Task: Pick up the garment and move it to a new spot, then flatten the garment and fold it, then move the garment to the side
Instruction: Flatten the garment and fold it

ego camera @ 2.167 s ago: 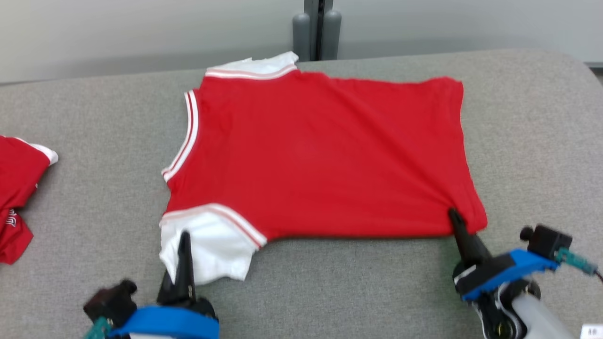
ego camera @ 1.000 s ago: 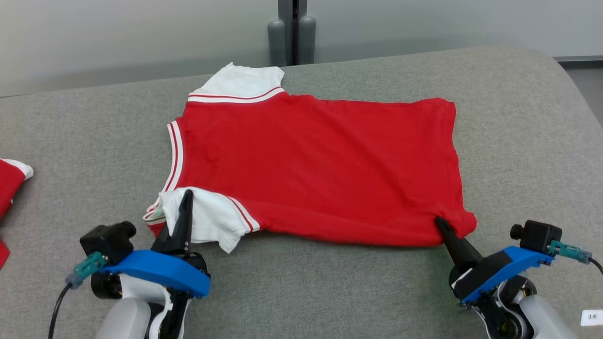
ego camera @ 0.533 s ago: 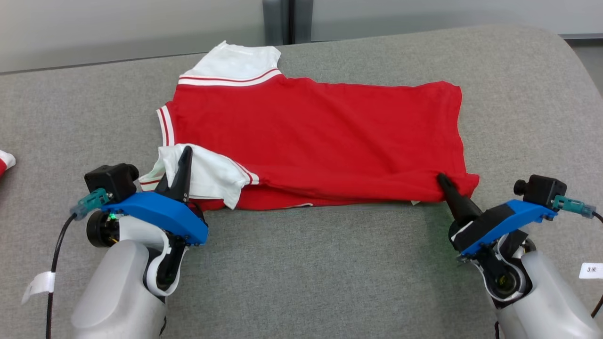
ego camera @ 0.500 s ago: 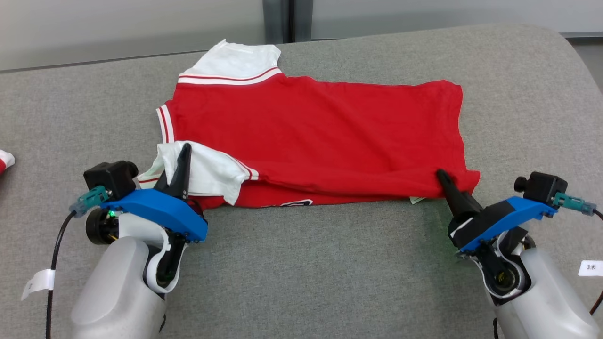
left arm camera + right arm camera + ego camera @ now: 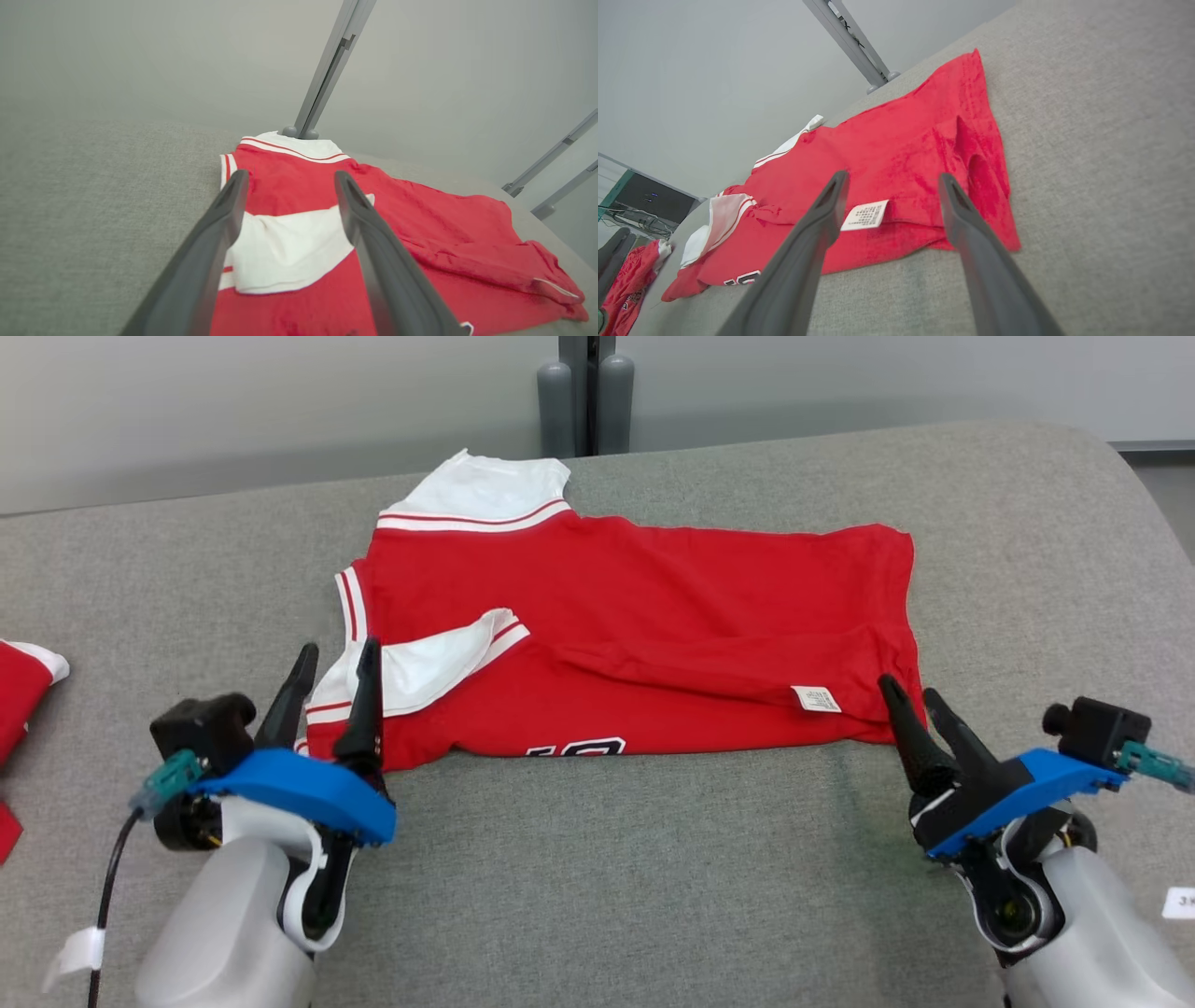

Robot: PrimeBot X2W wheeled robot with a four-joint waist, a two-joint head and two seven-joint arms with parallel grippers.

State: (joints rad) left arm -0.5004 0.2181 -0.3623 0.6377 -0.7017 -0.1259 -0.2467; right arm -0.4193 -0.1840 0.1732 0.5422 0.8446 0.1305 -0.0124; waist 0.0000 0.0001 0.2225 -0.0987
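Observation:
The garment [image 5: 644, 607] is a red shirt with white, striped sleeves, lying flat on the grey table [image 5: 597, 859]. Its near edge is folded back over itself, so one white sleeve [image 5: 439, 658] and a white tag [image 5: 815, 698] lie on top. My left gripper [image 5: 338, 651] stands open at the shirt's near left corner, its fingers on either side of the sleeve's edge and gripping nothing. At the near right corner my right gripper [image 5: 906, 689] is open too, just off the hem. The left wrist view has the open left gripper [image 5: 290, 176] over the sleeve [image 5: 285, 247]. Through the open right gripper [image 5: 893, 177] I see the tag [image 5: 865, 215].
Another red garment [image 5: 19, 686] lies at the table's left edge, also seen as the red garment [image 5: 630, 280] in the right wrist view. A grey post [image 5: 586, 392] stands behind the table's far edge. A small white label [image 5: 1180, 902] sits near the right edge, beside my right arm.
Both grippers have opened and let go of the garment's near corners. The near edge now lies folded over the shirt, sleeve and tag on top. The head camera has shifted slightly.

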